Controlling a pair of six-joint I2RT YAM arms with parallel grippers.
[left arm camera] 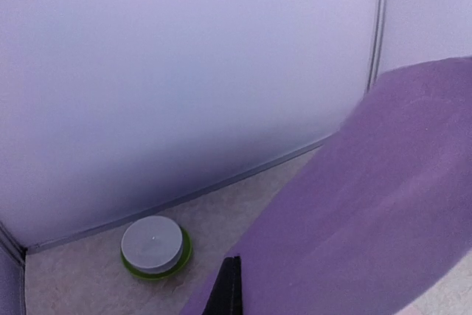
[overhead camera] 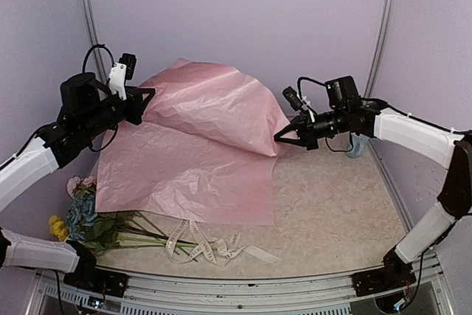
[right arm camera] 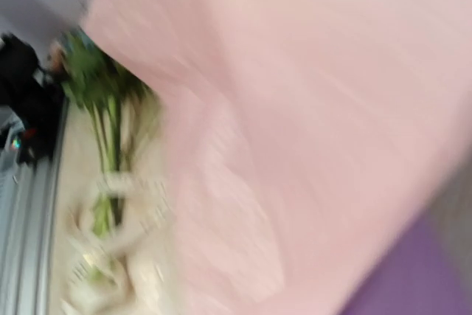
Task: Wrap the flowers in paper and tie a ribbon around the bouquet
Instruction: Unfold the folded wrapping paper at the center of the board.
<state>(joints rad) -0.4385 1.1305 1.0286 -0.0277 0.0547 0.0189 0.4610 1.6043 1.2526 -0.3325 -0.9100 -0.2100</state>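
The lilac-pink paper is held up above the table with its far half folded forward into a raised hump. My left gripper is shut on the hump's left edge; in the left wrist view its dark fingertips are pressed together against the paper. My right gripper is shut on the paper's right fold edge. The right wrist view is blurred and its fingers do not show; paper fills it. The flowers lie at the near left, stems pointing right. The ribbon lies loose across the stems. Flowers and ribbon blur past at the left.
A round white-lidded green container sits on the table near the wall's foot. A small pale object stands behind my right arm by the right wall. Lilac walls with metal posts close in the table on three sides.
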